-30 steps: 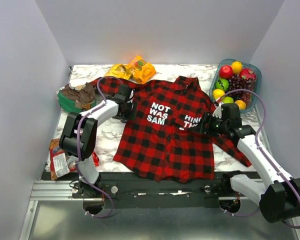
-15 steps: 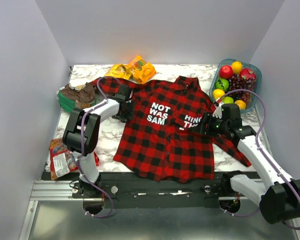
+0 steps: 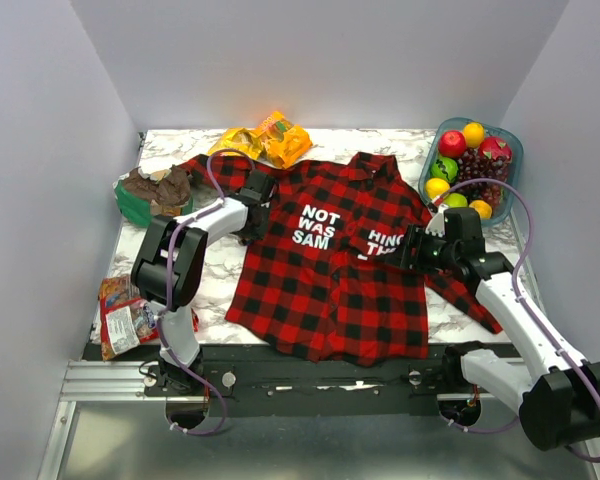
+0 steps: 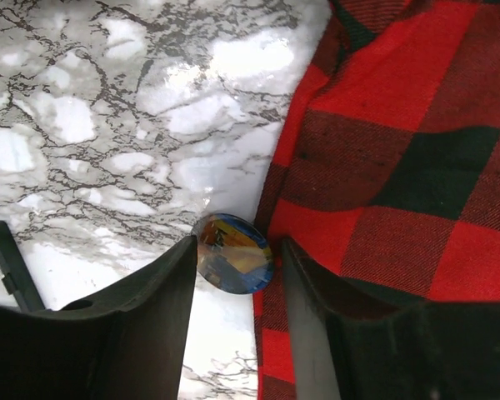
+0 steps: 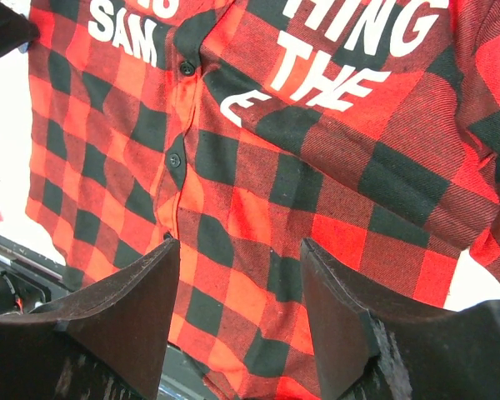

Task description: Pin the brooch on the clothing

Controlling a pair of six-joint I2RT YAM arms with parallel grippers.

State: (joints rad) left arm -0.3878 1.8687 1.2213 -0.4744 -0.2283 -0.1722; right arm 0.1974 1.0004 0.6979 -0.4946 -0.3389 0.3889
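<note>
The left tool (image 4: 237, 250) is standing with its jaws apart, one on each side of the brooch (image 4: 233, 260). It is not yet clamping it, as far as the wrist view shows. The brooch is lying flat on the bare bench (image 4: 83, 125), just beside the left edge of the shirt (image 4: 400, 167), left of the middle of the bench.

The disc is looking thin and is lying on hard marble, so the jaws are likely risking a skid over its rim. A squeeze could also flick it out sideways. The inner finger (image 4: 317, 317) is sitting against the shirt's edge and may be pinching cloth in with the brooch, which would drag the shirt along on any lift. The pin side is not showing, so I cannot tell how the brooch would need turning.

The right tool (image 5: 240, 250) is hovering over the shirt's right front with jaws apart and nothing between them. It is not pressing the cloth down, so the shirt may be free to shift.

Around the shirt:
- A fruit tub (image 3: 470, 160) is sitting at the far-right corner.
- Orange packets (image 3: 270, 138) are lying along the far edge.
- A green bowl (image 3: 152, 195) is standing at the left edge, near the left arm's path.
- A wrapper (image 3: 125, 320) is lying at the near-left corner.
</note>
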